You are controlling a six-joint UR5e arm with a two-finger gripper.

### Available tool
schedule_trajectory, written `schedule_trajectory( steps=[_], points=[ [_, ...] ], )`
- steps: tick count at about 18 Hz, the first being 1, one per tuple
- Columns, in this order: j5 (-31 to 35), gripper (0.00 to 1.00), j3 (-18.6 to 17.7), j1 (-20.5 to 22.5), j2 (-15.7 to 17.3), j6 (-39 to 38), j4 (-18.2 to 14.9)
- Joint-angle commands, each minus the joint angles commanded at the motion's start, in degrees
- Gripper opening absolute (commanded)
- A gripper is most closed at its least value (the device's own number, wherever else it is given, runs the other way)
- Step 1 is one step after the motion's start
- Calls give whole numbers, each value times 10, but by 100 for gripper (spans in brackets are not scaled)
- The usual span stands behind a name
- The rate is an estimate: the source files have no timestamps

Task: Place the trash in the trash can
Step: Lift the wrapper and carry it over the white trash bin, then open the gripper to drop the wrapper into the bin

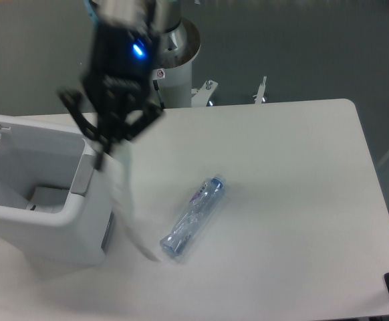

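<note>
White boxy plastic trash can [47,221] sits at the left edge of the table, hinged lid up, grey panel [84,175] on its right rim. Interior open; something pale lies at the bottom, too dim to identify.

Black two-finger gripper [99,157] hangs just above the can's right rim. Flat white-translucent plastic packet [124,207] trails down from its tip, motion-blurred, lower end near the table beside the can's right wall. The fingers look pinched together on the packet's upper edge; blur hides the exact gap.

Judgement: the packet is very light, limp, thin film. It swings and folds freely, so a firm edge pinch suits it. Most of it hangs outside the can, so it may drape over the rim on release.

Crushed clear plastic bottle [193,217], blue cap, purplish label, lies on its side on the white table [301,200], well apart from the gripper, cap end towards the right.

Judgement: 1 of 2 items is untouched. The bottle is light, springy, slick and dented; grasp across the mid-body, perpendicular to the long axis.
</note>
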Motion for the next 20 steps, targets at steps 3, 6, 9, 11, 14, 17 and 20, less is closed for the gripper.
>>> schedule_trajectory(
  steps=[3, 6, 9, 11, 14, 17, 20],
  points=[
    [-2, 0, -11, -29, 6, -1, 0],
    [-4, 0, -29, -64, 6, -2, -3],
    [-5, 0, -56, -79, 11, -2, -4],
    [-4, 14, -68, -79, 11, 2, -4],
    [0, 22, -77, -79, 10, 6, -4],
    [2, 61, -91, -79, 11, 11, -1],
    [17, 100, -94, -76, 10, 34, 1]
  ],
)
